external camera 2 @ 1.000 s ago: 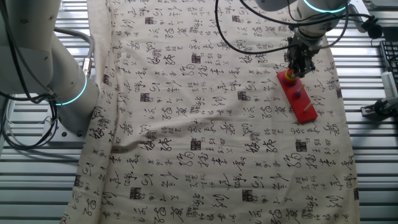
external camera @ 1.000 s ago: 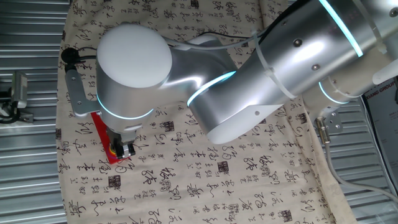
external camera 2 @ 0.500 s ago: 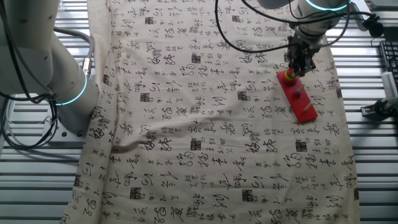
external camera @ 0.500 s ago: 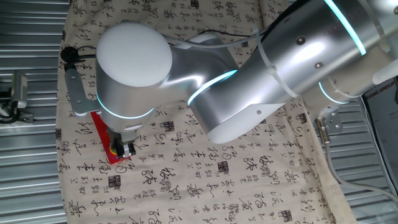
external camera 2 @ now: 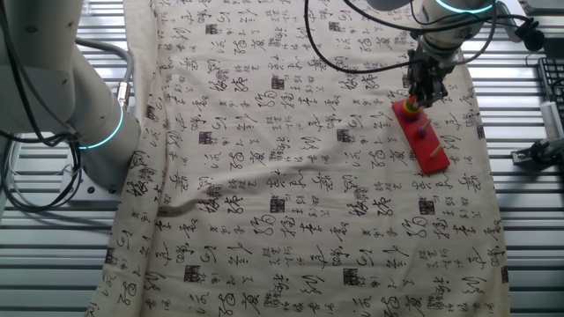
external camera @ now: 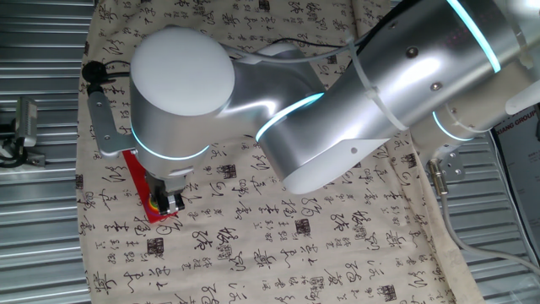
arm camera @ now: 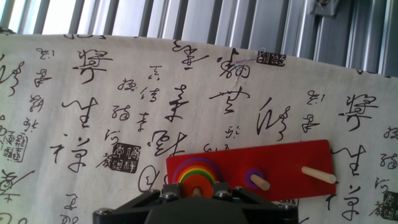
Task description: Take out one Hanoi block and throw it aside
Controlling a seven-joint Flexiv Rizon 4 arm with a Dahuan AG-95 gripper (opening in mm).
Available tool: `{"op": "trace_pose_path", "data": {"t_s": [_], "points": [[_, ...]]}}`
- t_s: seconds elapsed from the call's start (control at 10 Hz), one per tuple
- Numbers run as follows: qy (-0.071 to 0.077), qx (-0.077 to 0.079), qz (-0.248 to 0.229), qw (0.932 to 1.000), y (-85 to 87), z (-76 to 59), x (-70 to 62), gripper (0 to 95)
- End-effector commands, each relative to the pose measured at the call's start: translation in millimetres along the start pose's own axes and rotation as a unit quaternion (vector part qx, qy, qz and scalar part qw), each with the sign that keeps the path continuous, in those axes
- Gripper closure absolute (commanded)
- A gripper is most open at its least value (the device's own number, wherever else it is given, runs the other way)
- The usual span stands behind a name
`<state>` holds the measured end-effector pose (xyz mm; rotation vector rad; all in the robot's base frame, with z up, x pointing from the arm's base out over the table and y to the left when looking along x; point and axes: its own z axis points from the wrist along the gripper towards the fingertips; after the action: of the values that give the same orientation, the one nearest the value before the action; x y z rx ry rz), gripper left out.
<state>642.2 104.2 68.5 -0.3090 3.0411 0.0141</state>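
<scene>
Cloth-covered table; claw over Hanoi block stack.

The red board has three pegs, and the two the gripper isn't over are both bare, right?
Not quite. The hand view shows the red board with three pegs, but only the end peg is bare. The middle peg carries a small purple ring. The stack of coloured discs sits at the peg under the gripper.

Bright even light, soft shadows, sharp focus, glare on arm casing.
</scene>
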Motion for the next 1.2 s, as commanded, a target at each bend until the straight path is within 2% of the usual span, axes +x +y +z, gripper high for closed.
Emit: {"op": "trace_pose_path", "data": {"t_s": [0.1,1.2], "points": [[0.002,0.000,0.001,1.0000,0.3,-1.2,0.3,95.0],[0.004,0.000,0.001,1.0000,-0.8,-6.6,0.6,95.0]]}}
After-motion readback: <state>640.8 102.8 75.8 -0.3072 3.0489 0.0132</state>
